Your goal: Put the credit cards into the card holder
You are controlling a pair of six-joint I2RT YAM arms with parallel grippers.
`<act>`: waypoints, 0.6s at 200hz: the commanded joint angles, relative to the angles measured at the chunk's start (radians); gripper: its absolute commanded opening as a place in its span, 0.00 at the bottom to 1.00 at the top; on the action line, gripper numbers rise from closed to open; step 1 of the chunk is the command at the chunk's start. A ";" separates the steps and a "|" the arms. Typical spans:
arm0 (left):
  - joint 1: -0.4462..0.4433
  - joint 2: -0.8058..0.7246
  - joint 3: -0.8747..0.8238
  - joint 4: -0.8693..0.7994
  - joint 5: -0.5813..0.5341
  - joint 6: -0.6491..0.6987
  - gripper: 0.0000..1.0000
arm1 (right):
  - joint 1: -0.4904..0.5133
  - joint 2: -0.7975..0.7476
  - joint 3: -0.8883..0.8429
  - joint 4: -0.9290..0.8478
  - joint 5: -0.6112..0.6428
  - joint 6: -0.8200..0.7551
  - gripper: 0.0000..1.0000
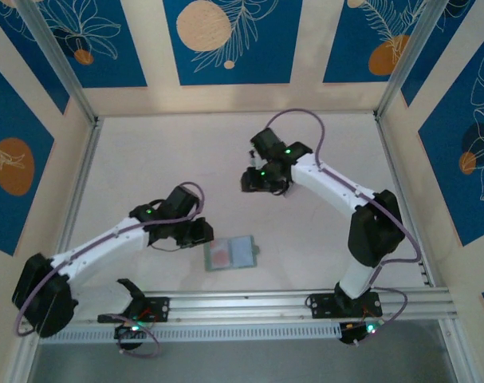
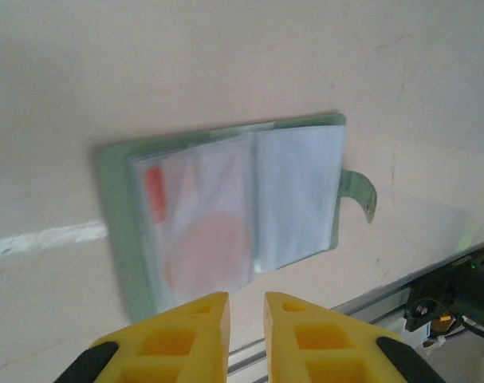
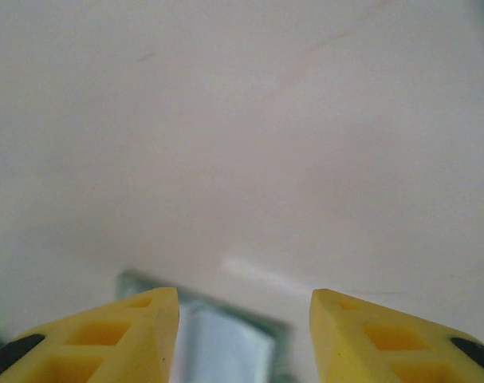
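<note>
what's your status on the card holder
left gripper barely open, empty, by card holder. right gripper open, empty, over bare table. card holder lies open, red card in a sleeve. nothing blocking it.

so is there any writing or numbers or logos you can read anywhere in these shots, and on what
No text can be read in any view.
card holder: lies open, with no lettering on its green cover or snap tab.
red card: sits in a clear sleeve, and any print on it is too blurred to read.
wall panels: carry leaf and circle patterns only, no words.
</note>
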 commanded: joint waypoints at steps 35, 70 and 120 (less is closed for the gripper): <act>-0.040 0.164 0.050 0.056 0.001 0.095 0.17 | -0.135 0.118 0.186 -0.190 0.430 -0.134 0.53; -0.040 0.213 0.030 0.099 0.022 0.105 0.17 | -0.153 0.231 0.264 -0.196 0.518 -0.221 0.57; -0.040 0.230 -0.005 0.141 0.030 0.095 0.16 | -0.163 0.327 0.298 -0.181 0.549 -0.273 0.57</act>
